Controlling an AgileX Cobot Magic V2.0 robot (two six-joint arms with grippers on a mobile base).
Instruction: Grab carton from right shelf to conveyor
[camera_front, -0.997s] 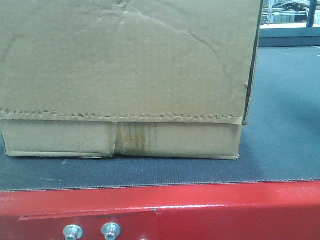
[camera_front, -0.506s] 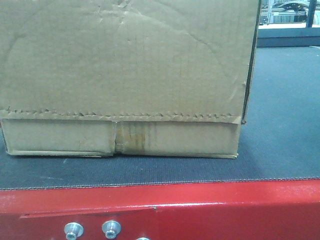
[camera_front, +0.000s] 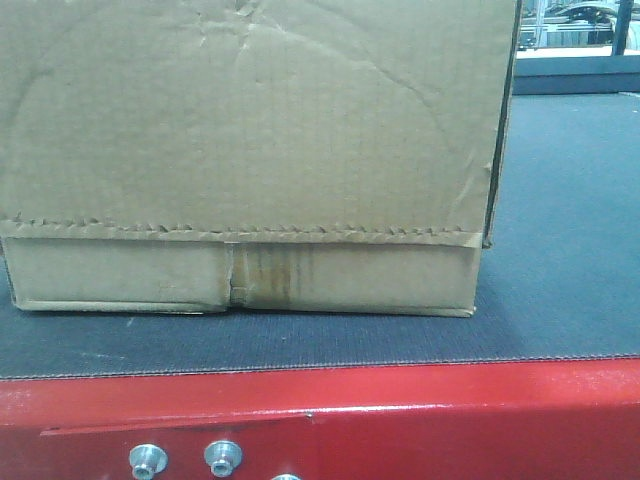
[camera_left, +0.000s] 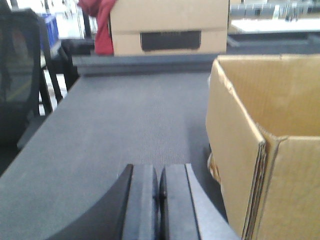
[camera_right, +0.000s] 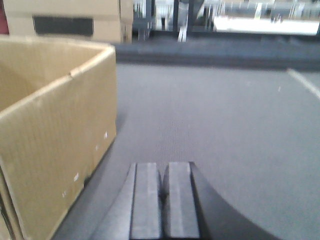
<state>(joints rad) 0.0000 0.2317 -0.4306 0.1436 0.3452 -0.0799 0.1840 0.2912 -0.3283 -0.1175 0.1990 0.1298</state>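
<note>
The carton (camera_front: 250, 150) sits flat on the conveyor (camera_front: 560, 260) belt, its front face close to the red frame (camera_front: 400, 420) w/ a thin strip of bare belt between. Jagged flap edge runs across the carton's lower front; below it a taped seam & yellowish stain. Two silver bolts (camera_front: 185, 460) show in the frame below the carton's left half. Carton top is open in both wrist views.

Left gripper (camera_left: 160, 192) hovers over the belt just left of the carton (camera_left: 265, 145), pads pressed together, nothing btwn them, not touching the cardboard. Right gripper (camera_right: 162, 195) hovers just right of the carton (camera_right: 50, 130), pads likewise clenched on nothing, apart from the box wall. Beyond the carton, at the belt's far end, another cardboard box (camera_left: 170, 25) w/ a dark panel; red cloth (camera_left: 100, 25) hangs at its left side.
</note>
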